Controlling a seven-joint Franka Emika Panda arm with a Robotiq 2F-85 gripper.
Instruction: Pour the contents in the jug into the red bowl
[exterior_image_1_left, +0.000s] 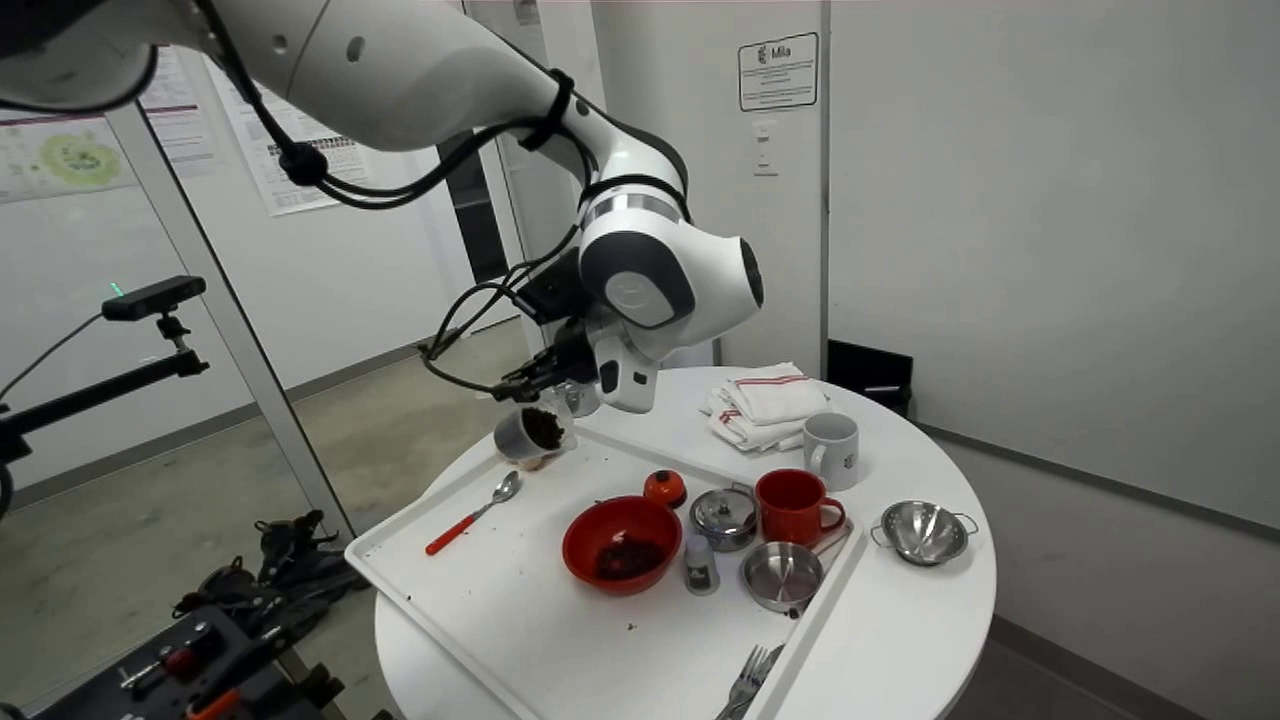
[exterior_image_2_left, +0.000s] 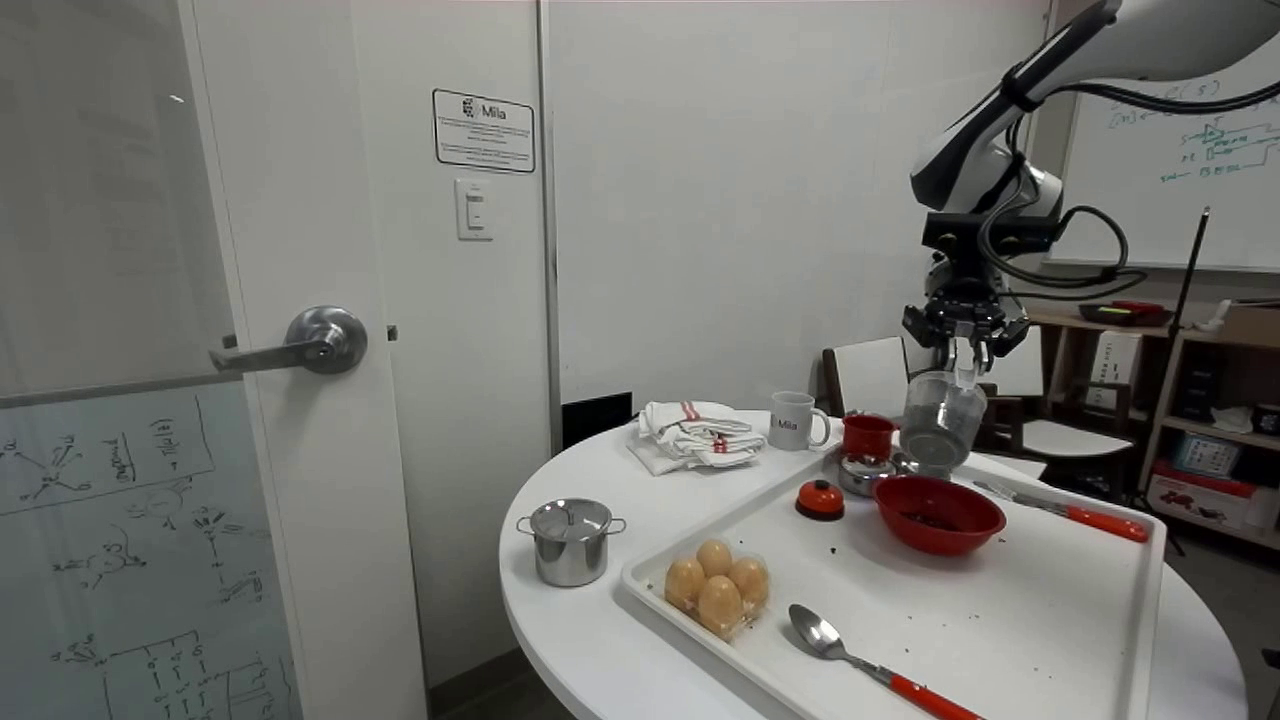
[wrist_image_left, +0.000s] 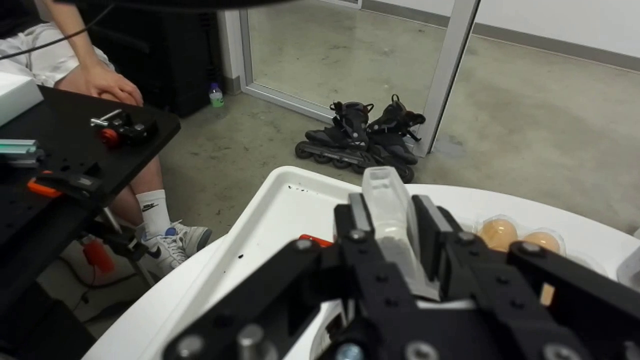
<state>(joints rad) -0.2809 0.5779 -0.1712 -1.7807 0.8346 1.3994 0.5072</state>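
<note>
The jug is clear and whitish with dark loose contents (exterior_image_1_left: 542, 430). My gripper (wrist_image_left: 390, 215) is shut on the jug's pale handle (wrist_image_left: 382, 190), which shows between the fingers in the wrist view. In both exterior views the jug (exterior_image_1_left: 513, 437) (exterior_image_2_left: 942, 420) hangs below the gripper (exterior_image_1_left: 530, 385) (exterior_image_2_left: 965, 350), off the tray. It is tilted in an exterior view, its mouth turned sideways. The red bowl (exterior_image_1_left: 590, 528) stands on the tray with dark loose bits in it, and also shows in an exterior view (exterior_image_2_left: 935, 540). The jug appears above and beside the bowl.
A white tray (exterior_image_2_left: 1010, 640) holds a spoon (exterior_image_1_left: 475, 515), an orange-red call bell (exterior_image_1_left: 665, 488), a red mug (exterior_image_1_left: 790, 505), metal pans (exterior_image_1_left: 783, 575), a small shaker (exterior_image_1_left: 700, 568) and packed eggs (exterior_image_2_left: 718, 590). A white mug (exterior_image_1_left: 832, 450), towels (exterior_image_1_left: 768, 405) and a colander (exterior_image_1_left: 925, 532) lie beyond its rim.
</note>
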